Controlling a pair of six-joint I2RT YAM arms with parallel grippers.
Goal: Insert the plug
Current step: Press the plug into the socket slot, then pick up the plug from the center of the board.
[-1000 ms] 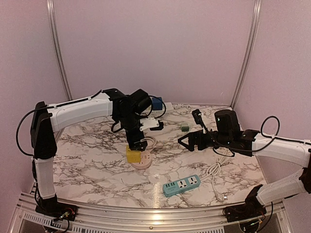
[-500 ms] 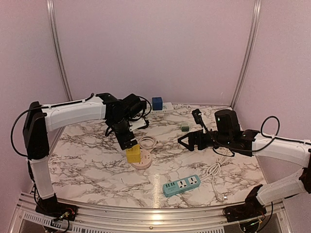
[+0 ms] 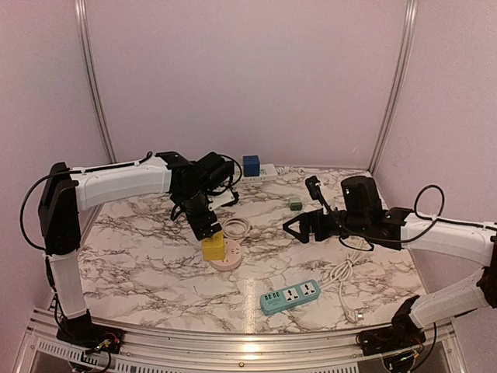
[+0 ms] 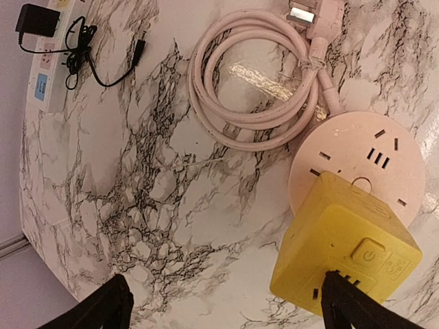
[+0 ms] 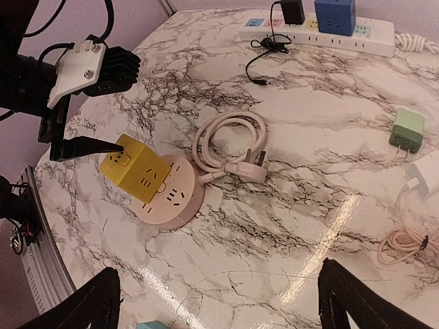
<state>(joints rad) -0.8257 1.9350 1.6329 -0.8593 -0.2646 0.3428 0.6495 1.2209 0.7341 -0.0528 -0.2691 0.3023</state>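
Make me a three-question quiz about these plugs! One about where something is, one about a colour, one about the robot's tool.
1. Where does the yellow cube sit? A in a box; B on the round pink socket; C on the floor.
2. What colour is the block on the white strip? A red; B black; C blue.
3. How is the right tool? A open, holding nothing; B shut tight; C hidden.
Answers: B, it stands on the socket; C, it shows blue; A, its fingers stand wide apart, nothing between.
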